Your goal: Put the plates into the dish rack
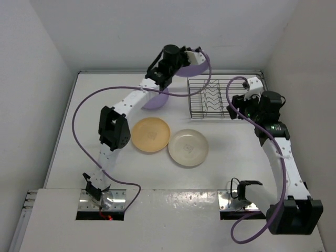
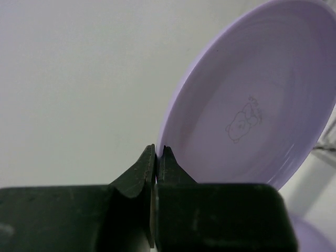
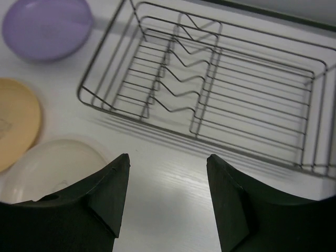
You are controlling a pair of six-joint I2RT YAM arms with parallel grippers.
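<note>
Place: I'm looking into a robot lab cell, not a home kitchen.
Walls: plain white panels point(image 1: 157, 31) box in the white table point(image 1: 236, 168).
Fixtures: metal base plates point(image 1: 118, 198) on its near edge, purple cables point(image 1: 75, 113) trailing.

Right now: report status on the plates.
Left gripper shut on purple plate, held up near rack. Right gripper open, empty. Rack empty; other purple plate, orange plate, cream plate on table. Nothing between plate and rack.

My raised lavender plate point(image 2: 252, 115) is showing a faint grey line drawing at its centre. Near the silver wire dish rack point(image 1: 210, 100), a second lavender plate point(image 3: 47, 26), an orange-yellow plate point(image 1: 150, 135) and a cream plate point(image 1: 188, 147) are standing out against the white bench point(image 1: 236, 157).
</note>
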